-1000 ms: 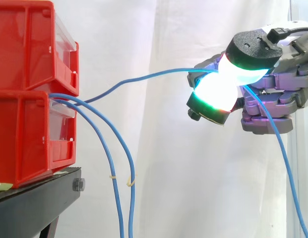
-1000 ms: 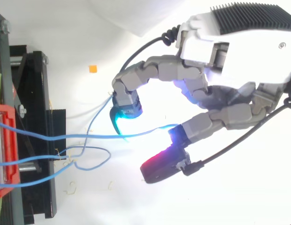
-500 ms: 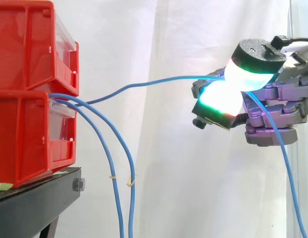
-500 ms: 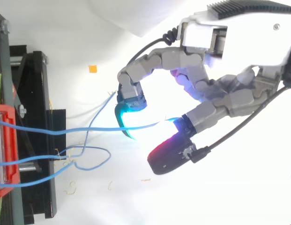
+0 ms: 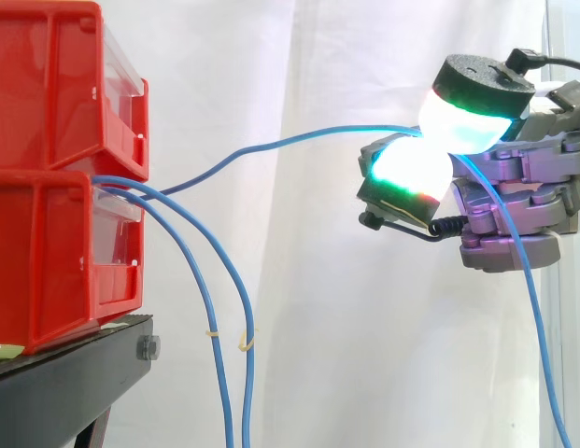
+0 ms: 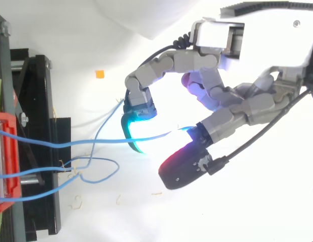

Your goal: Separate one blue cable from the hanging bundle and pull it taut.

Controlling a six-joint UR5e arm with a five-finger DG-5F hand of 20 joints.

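Enters from the right edge in the side view, grey jointed hand [image 5: 514,201] held level. Has fingers and thumb curled inward. Pinches a thin blue cable [image 5: 299,139] between glowing white-green pads [image 5: 411,173].

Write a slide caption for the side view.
Robot hand pinches one blue cable leading from stacked red bins; two other cables hang loose.

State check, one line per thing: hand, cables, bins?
hand: shut on the pinched blue cable
pinched blue cable: lifted off the bundle, bowed, not taut
other two blue cables: hanging slack from the red bins
red bins: stacked on the black stand
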